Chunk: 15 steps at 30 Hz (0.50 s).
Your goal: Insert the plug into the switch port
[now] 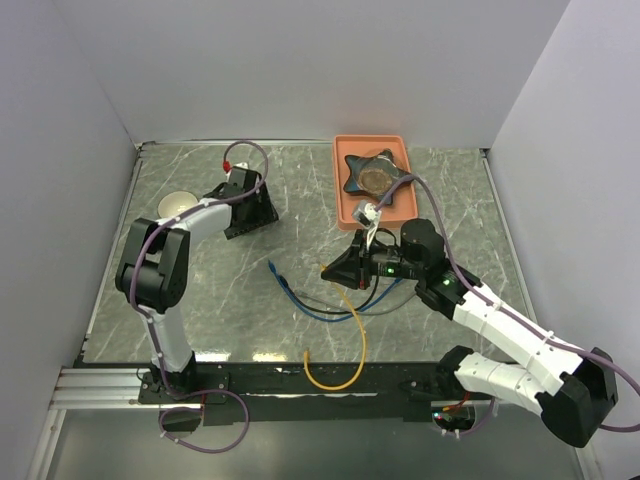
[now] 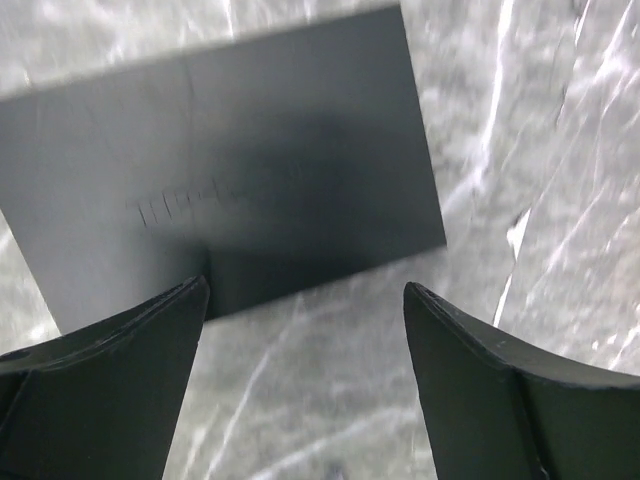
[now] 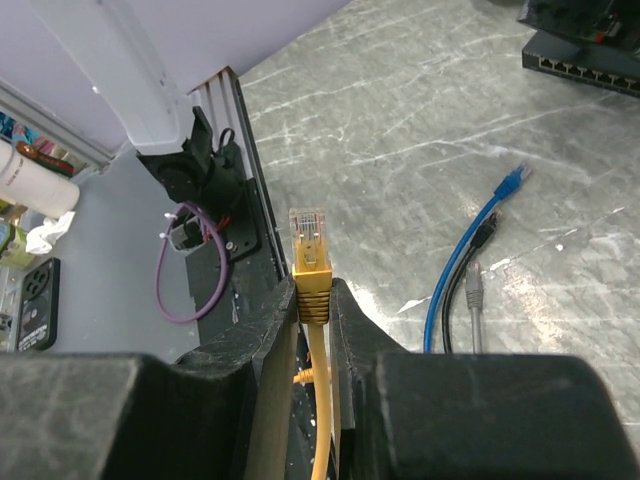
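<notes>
Top view: the switch point(image 1: 258, 218) is a flat black box at about 10 o'clock on the table point(image 1: 300, 180), and the left claw point(image 1: 246, 198) is right over it. A pale cup point(image 1: 178, 203) sits off at its 9 o'clock. The orange tray point(image 1: 340, 190) at 1 o'clock has a dark star-shaped thing point(image 1: 372, 173) in it. The right claw point(image 1: 335, 270) is near the middle, well apart from the switch. The yellow cable point(image 1: 350, 345) loops down from it toward 6 o'clock. A blue cable point(image 1: 290, 290) lies just beside it on the table.

Left wrist: this claw is spread wide with nothing in it. The fingers point(image 2: 110, 390) frame the switch's near edge, and its plain top fills 12 o'clock. Can't tell if they touch it.

Right wrist: this claw is pinched tight on the plug point(image 3: 308, 240) by its yellow boot, and the clear tip pokes out toward 12 o'clock. The switch is way off at 1 o'clock, with its row of ports point(image 3: 585, 72) on the edge facing this way, so the plug isn't in yet. A blue plug point(image 3: 512, 182) and a grey plug point(image 3: 475, 290) lie loose at 3 o'clock.
</notes>
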### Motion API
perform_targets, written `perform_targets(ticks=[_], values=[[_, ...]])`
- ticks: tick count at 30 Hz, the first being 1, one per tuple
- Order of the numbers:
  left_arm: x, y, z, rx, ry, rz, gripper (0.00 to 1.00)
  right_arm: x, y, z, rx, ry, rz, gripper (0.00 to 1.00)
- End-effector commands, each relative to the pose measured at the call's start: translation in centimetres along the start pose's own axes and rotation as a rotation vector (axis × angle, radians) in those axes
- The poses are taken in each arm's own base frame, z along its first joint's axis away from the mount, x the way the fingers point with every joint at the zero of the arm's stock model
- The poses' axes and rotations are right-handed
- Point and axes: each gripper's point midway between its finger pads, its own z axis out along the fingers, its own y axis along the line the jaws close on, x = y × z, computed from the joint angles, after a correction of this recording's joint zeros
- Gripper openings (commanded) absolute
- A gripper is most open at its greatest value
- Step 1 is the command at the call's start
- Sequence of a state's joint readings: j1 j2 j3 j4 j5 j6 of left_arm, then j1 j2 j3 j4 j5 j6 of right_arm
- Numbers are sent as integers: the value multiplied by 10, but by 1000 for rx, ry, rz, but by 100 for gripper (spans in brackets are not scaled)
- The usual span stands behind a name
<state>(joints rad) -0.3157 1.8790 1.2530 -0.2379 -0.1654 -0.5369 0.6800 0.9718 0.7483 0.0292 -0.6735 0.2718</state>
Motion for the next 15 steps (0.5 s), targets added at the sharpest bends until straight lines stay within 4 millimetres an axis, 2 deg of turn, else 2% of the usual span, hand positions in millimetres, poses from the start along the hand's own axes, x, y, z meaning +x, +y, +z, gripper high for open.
perform_targets(ticks=[1, 4, 6, 7, 9, 10, 11, 12, 13, 15], values=[[38, 19, -17, -94, 134, 2, 86, -21, 9, 3, -20, -42, -48, 0], [-2, 13, -29, -104, 23, 3, 88, -21, 8, 4, -15, -39, -51, 0], [-16, 13, -29, -127, -14, 27, 89, -21, 8, 5, -12, -38, -52, 0], [-31, 7, -30, -122, -44, 29, 90, -21, 8, 5, -9, -38, -51, 0], [-33, 10, -19, -153, -26, 59, 90, -20, 7, 5, -9, -34, -50, 0], [-50, 4, -18, -155, -56, 60, 90, -19, 7, 5, -7, -32, -47, 0], [-43, 6, -5, -175, -26, 77, 90, -19, 7, 6, -7, -32, -47, 0], [-45, 4, 0, -179, -19, 90, 90, -19, 7, 5, -7, -31, -48, 0], [-55, -2, 2, -171, -37, 89, 91, -19, 6, 5, -4, -31, -47, 0], [-50, -2, 21, -182, -10, 108, 91, -18, 5, 6, 1, -25, -47, 0]])
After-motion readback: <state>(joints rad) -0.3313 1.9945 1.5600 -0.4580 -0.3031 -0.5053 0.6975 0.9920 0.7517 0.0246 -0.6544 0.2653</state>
